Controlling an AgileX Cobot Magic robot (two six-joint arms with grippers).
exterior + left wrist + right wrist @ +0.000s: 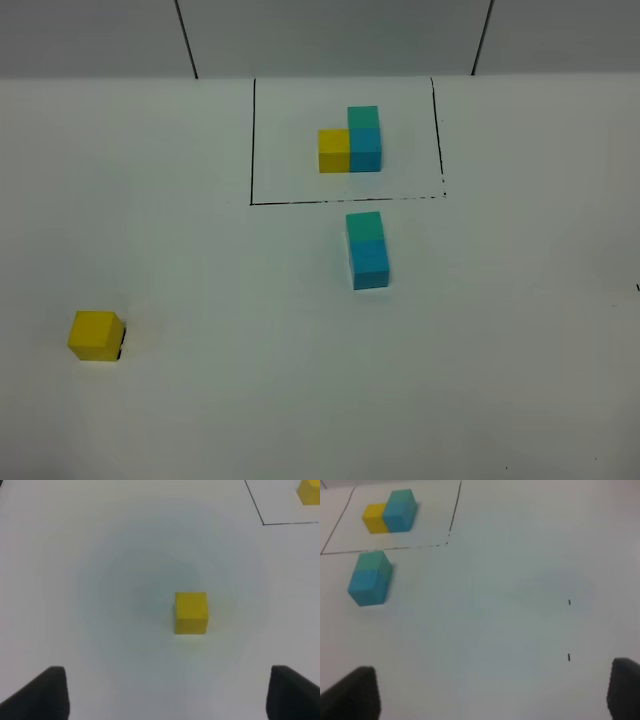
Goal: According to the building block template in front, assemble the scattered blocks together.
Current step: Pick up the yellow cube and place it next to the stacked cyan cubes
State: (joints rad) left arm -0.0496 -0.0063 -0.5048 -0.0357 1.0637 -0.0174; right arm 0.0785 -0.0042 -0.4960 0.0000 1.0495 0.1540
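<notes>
Exterior high view: the building block template (352, 140) sits inside its black frame (252, 140), 3 cubes in an L; no real container is on the table (200, 400), and this drawn frame holds only those 3. Of the scattered blocks, the teal block (364, 227) and the blue block (370, 265) touch in a line just outside the frame; the yellow block (96, 335) lies alone, well apart on the left. No arm shows here. By my reading, 2 of 3 blocks are joined and fetching the yellow one is the step in hand.

Left wrist view: the left gripper (167, 680) stands wide and empty; the yellow block is ahead of it, untouched, roughly between the lines of the fingers (40, 695). Next it would need to descend, straddle that block squarely, close, then set it against the blue block's left face.

Right wrist view: the right gripper (492, 672) is wide, holding nothing; the joined pair lies well away from it.
</notes>
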